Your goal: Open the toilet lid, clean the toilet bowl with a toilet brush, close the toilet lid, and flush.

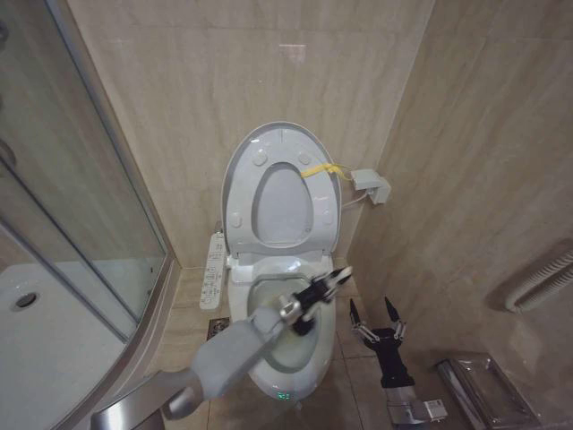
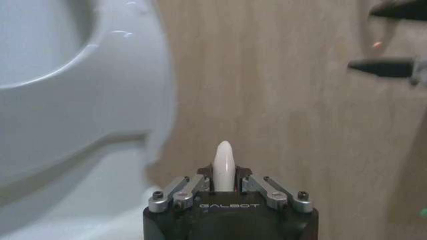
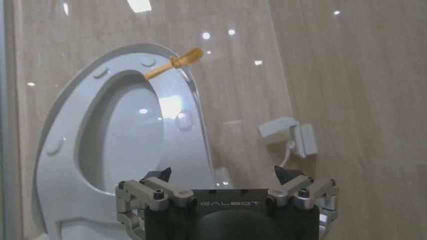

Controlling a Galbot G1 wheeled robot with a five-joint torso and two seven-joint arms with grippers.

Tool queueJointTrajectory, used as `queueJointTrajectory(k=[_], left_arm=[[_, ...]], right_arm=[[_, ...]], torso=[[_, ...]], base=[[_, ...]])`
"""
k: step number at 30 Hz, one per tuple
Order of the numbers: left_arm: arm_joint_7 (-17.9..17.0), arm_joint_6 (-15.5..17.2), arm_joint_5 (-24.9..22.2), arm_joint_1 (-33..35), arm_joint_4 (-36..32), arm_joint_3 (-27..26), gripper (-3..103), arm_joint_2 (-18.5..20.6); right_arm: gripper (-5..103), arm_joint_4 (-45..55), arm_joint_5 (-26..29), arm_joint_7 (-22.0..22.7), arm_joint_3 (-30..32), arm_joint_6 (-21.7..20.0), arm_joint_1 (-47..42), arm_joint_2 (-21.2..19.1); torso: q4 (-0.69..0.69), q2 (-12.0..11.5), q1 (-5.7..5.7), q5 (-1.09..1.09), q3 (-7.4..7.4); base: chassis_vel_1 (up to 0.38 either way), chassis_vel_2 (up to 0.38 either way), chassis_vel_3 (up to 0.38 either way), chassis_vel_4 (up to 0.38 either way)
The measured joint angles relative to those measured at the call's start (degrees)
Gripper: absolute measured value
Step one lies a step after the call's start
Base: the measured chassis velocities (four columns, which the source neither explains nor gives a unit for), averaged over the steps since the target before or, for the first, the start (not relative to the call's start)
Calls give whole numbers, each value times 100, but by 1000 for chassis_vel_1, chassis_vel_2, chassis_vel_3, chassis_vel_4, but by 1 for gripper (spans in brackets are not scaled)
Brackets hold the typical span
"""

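A: Between the closed jaws of the left gripper point(image 1: 324, 288), over the toilet bowl point(image 1: 288, 372), sits the toilet brush point(image 2: 223, 165), its pale, smooth, round-tipped handle poking out.

B: So scrubbing is the step in hand, I'd judge; the glossy oval toilet lid point(image 1: 246, 161) stands raised with its yellow strip point(image 1: 320, 169).

A: Next calls for sweeping the brush around the slick ceramic.

B: And the right gripper point(image 1: 377, 318)?

A: Idle beside the bowl, its 2 jaws spread wide, holding nothing.
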Motion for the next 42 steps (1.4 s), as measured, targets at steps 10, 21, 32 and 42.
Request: queueJointTrajectory(k=[10, 21, 32, 42], left_arm=[[-39, -33, 101, -1, -100, 54, 22, -47], [-838, 767, -1103, -198, -1782, 378, 22, 667], [-2063, 1517, -1246, -308, -3066, 437, 22, 1108], [-2707, 1958, -1335, -408, -4020, 424, 22, 1749]], right_arm=[[100, -45, -6, 6, -11, -9, 41, 18], [100, -102, 4, 9, -40, -7, 113, 36], [100, -240, 48, 84, -54, -6, 202, -54], [100, -585, 203, 370, -113, -144, 473, -231]], torso=[[-12, 0, 0, -3, 0], [-12, 0, 0, -2, -1], [-10, 1, 0, -3, -1], [-10, 1, 0, -3, -1]], base=[[7, 11, 4, 3], [2, 5, 2, 1], [0, 0, 0, 0], [0, 0, 0, 0]])
